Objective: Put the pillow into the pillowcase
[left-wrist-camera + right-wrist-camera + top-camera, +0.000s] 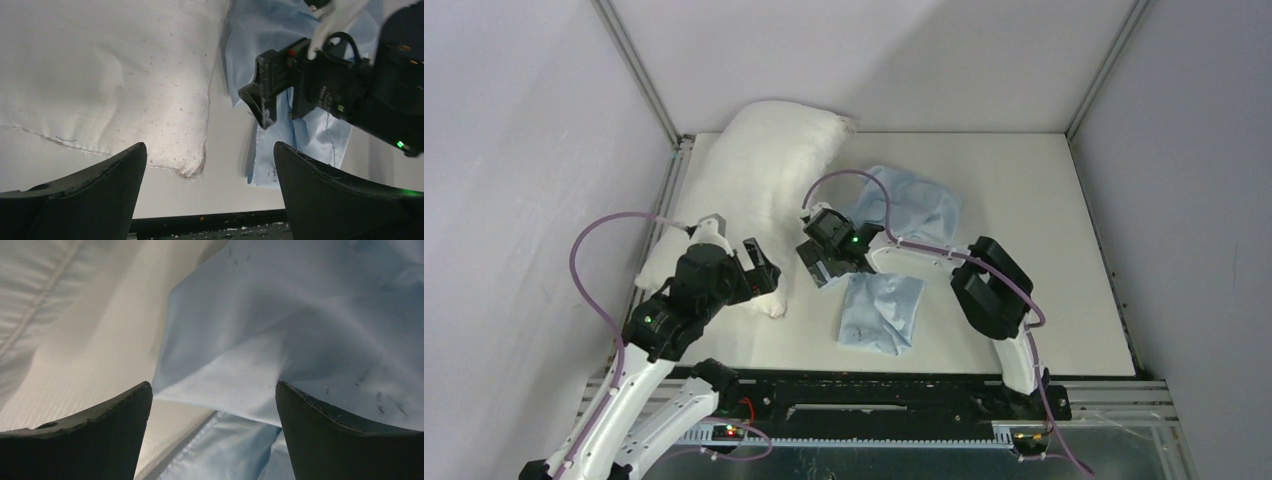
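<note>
The plump white pillow (759, 185) lies at the left of the table, its far end against the back wall; it also shows in the left wrist view (110, 80). The light blue pillowcase (884, 305) lies crumpled in the middle and shows in the left wrist view (310, 135) and the right wrist view (280, 330). My left gripper (761, 272) is open and empty above the pillow's near corner. My right gripper (816, 265) is open just above the pillowcase's left edge, its jaws on either side of a stitched hem, not closed on it.
The white table (1044, 280) is walled at the back and both sides. A black rail (874, 385) runs along the near edge. The right arm (984, 285) stretches over the pillowcase. A strip of bare table separates the pillow from the pillowcase.
</note>
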Action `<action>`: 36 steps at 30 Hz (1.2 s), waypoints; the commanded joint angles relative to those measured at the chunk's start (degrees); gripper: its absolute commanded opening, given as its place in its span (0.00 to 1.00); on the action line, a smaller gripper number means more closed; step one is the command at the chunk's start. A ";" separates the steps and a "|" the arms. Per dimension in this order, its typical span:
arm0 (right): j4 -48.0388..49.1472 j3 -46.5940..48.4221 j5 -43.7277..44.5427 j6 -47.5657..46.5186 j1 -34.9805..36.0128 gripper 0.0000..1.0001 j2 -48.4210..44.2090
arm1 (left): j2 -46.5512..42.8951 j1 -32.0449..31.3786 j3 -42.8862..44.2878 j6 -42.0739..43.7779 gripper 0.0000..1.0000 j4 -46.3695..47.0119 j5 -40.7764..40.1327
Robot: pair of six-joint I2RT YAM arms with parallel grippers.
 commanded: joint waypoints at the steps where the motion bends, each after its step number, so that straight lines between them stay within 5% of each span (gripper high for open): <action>1: 2.29 2.65 -4.40 2.16 -3.16 0.92 3.14 | -0.17 0.35 2.63 0.54 1.00 -0.11 2.54; 6: 3.94 2.75 -9.65 4.33 -6.20 0.65 5.82 | 1.25 0.35 2.58 1.17 0.98 0.96 5.38; 12: 2.21 3.46 -12.34 6.70 -8.80 0.00 3.65 | 2.50 0.00 -1.07 -0.05 0.94 5.65 9.47; 28: -12.89 4.63 -6.90 9.19 -21.88 0.00 -27.59 | 27.91 -12.87 -6.05 -4.00 0.92 27.84 10.35; 36: -20.31 -8.05 -3.64 10.72 -41.32 0.00 -45.81 | 45.97 -19.96 -4.18 -6.83 0.87 33.49 9.86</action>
